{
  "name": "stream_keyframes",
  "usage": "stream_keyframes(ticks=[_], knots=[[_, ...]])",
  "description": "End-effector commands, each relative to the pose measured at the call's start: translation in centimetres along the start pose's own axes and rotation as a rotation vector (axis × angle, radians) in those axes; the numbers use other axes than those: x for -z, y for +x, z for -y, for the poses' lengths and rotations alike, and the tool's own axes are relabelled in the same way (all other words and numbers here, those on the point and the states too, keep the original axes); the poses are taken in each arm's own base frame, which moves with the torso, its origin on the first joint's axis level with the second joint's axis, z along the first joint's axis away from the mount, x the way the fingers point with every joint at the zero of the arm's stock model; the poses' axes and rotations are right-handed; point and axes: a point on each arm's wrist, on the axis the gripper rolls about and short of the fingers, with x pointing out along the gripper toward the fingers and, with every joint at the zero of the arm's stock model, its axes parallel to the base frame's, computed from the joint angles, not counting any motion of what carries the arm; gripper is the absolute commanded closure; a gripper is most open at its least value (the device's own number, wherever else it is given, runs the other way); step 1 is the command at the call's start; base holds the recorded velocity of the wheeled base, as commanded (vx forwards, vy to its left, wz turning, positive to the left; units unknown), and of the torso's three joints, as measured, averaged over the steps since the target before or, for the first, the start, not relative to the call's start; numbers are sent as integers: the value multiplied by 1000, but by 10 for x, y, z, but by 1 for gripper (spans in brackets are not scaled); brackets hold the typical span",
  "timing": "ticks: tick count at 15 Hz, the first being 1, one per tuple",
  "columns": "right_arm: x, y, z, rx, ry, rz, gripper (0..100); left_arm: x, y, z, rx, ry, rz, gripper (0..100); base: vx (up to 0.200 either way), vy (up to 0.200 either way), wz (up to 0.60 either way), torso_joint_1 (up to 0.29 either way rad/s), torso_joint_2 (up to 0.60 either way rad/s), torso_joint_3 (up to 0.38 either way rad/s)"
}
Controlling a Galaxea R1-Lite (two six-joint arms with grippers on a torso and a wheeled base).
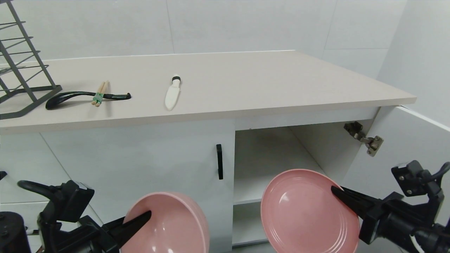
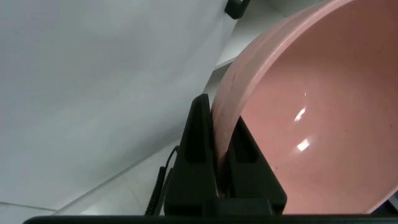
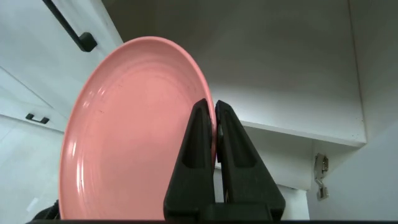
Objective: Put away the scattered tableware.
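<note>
**Jaws.** The left jaws are clamped on the rim of a pink bowl (image 1: 172, 225), one finger inside the wall and one outside. The right jaws are clamped on the rim of a pink plate (image 1: 302, 214), which is held on edge with its face turned towards the robot.

**Position of task items.** Both dishes are held low in front of the cabinet (image 1: 140, 154), clear of the surface (image 1: 263, 77). The plate hangs directly before the open compartment (image 1: 267, 158), with the inner shelf (image 1: 253, 189) just behind and above it. The bowl hangs before the closed door (image 1: 158, 151), so the opening lies to its right, past the black handle (image 1: 219, 161).

**Governing relation.** The right arm is judged nearer the opening. The plate would have to tip from on edge towards flat to sit on the shelf.

**Outstanding.** A black ladle (image 1: 70, 95), chopsticks (image 1: 100, 93) and a white knife (image 1: 173, 94) lie on the surface, well apart from both jaws.
</note>
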Motion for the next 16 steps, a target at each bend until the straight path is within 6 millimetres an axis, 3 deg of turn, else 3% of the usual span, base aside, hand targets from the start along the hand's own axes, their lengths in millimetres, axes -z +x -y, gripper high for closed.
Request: stream_keyframes(ticks=[1, 6, 8, 10, 12, 16], knots=[[1, 1, 0, 1, -2, -7, 100, 0, 0, 0, -2, 1, -5, 100, 0, 0, 0, 0, 0, 0], [10, 9, 3, 18, -44, -74, 100, 2, 0, -1, -13, -1, -24, 100, 0, 0, 0, 0, 0, 0], [27, 27, 17, 89, -50, -191, 100, 6, -1, -3, -26, -2, -62, 100, 0, 0, 0, 0, 0, 0], [31, 51, 22, 97, -31, -109, 100, 6, -1, -2, -22, -1, -55, 100, 0, 0, 0, 0, 0, 0], [45, 66, 28, 115, -28, -145, 100, 6, -1, -2, -22, -2, -54, 100, 0, 0, 0, 0, 0, 0], [49, 69, 20, 77, -41, -167, 100, 5, -1, -3, -23, -3, -49, 100, 0, 0, 0, 0, 0, 0]])
